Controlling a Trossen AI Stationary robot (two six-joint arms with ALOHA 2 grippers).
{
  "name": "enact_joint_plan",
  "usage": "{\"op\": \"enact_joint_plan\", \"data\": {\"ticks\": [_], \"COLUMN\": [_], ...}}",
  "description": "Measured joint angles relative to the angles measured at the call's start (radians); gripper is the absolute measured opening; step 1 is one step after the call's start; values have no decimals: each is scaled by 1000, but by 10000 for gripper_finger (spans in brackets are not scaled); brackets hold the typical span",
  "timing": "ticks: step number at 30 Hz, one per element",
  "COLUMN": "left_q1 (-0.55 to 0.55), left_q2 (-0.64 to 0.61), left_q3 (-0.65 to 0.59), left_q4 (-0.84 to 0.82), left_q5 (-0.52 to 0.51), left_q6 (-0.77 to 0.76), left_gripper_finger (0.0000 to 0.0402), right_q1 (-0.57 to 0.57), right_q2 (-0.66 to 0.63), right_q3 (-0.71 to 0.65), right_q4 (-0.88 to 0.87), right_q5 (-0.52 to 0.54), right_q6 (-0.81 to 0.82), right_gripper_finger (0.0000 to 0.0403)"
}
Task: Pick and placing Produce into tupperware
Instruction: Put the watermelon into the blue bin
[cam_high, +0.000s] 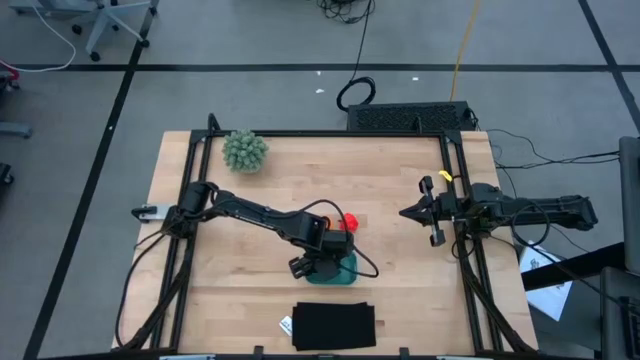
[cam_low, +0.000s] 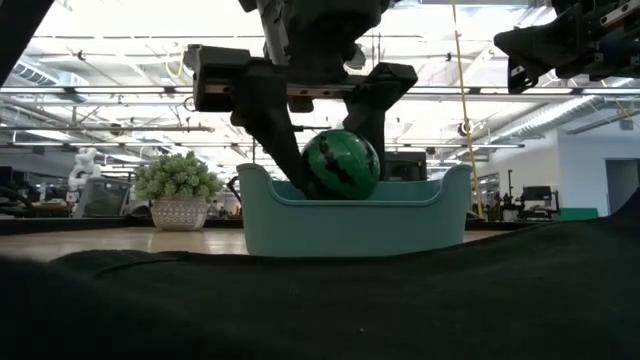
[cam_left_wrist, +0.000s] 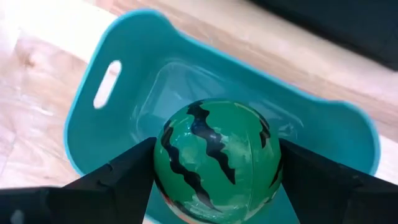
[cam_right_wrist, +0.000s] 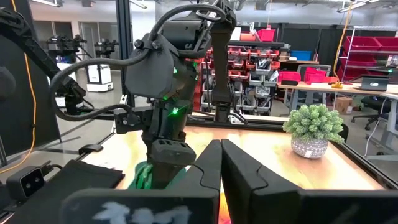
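The dark green striped round piece (cam_left_wrist: 214, 158) sits between the fingers of my left gripper (cam_low: 338, 165), over the inside of the teal tupperware (cam_low: 350, 218), which stands near the table's front middle (cam_high: 335, 272). The red piece (cam_high: 349, 221) lies on the table just beyond the tupperware. The orange piece is partly hidden. My right gripper (cam_right_wrist: 221, 165) is shut and empty, held above the table's right side (cam_high: 408, 213). My left gripper pinches the green striped piece by two opposite sides (cam_left_wrist: 163, 163) between its two fingers. The fingers come from above, pointing down into the tupperware. The piece sits partly below the tupperware's rim (cam_low: 345, 185); whether it rests on the floor I cannot tell.
A black flat rectangle (cam_high: 334, 326) lies at the table's front edge, close in front of the tupperware. A pale-green ball plant in a pot (cam_high: 244, 151) stands at the far left. Bare wood lies between the tupperware and my right arm.
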Motion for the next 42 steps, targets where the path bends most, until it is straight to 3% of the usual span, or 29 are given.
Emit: {"op": "enact_joint_plan", "data": {"ticks": [8,20,42], "left_q1": [0,-11,11], "left_q2": [0,37,33], "left_q3": [0,-1,0], "left_q4": [9,19,12], "left_q5": [38,-3,102], "left_q6": [-40,-51,-114], "left_gripper_finger": [301,301,301], "right_q1": [0,0,0], "right_q2": [0,0,0], "right_q3": [0,0,0], "right_q4": [0,0,0], "right_q5": [0,0,0], "right_q6": [0,0,1], "right_gripper_finger": [0,0,0]}}
